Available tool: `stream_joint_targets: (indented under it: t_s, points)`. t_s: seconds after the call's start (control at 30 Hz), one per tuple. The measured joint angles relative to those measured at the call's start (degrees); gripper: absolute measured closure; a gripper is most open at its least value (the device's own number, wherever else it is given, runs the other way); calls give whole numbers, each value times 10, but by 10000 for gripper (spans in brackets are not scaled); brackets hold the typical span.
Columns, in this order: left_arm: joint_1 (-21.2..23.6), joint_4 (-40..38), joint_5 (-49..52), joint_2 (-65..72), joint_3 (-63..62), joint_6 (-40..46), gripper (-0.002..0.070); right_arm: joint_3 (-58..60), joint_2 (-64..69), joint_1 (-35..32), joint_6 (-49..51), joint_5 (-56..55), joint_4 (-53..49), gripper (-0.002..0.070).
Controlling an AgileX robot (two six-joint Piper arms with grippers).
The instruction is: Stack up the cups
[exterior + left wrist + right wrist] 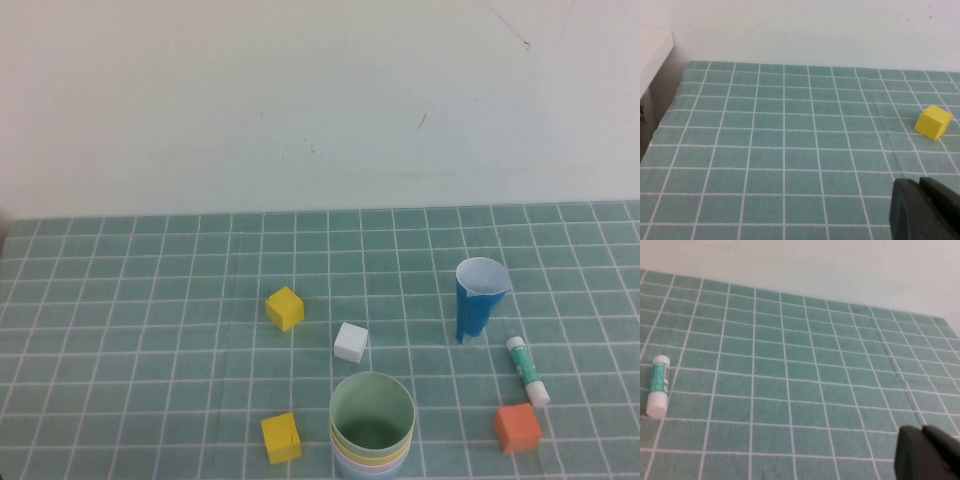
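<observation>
Cups (372, 425) are seen nested in one stack at the near edge of the green tiled cloth (150, 300) — the sage green one sits on top, with yellow, pink and pale blue rims showing beneath it.

Two yellow cubes are placed to the stack's left, one (281, 438) just beside it and one (284, 308) farther back; a white cube (350, 342) lies just behind the stack. To the right, a blue tapered cup (479, 297) stands upright, with a glue stick (527, 370) near it and an orange cube (517, 428) near the front. The left gripper (927, 210) is held well above bare cloth, its jaws pressed together and holding nothing; the right gripper (930, 455) is likewise closed and empty — both are out of the high view.
</observation>
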Motion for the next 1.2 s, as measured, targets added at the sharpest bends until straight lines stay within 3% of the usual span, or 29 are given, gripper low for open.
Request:
stream_joint_targets:
  t_s: [1.2]
  points:
    - [0,0,0,0,0,-2,677,0,0,17,-6,0,14,678]
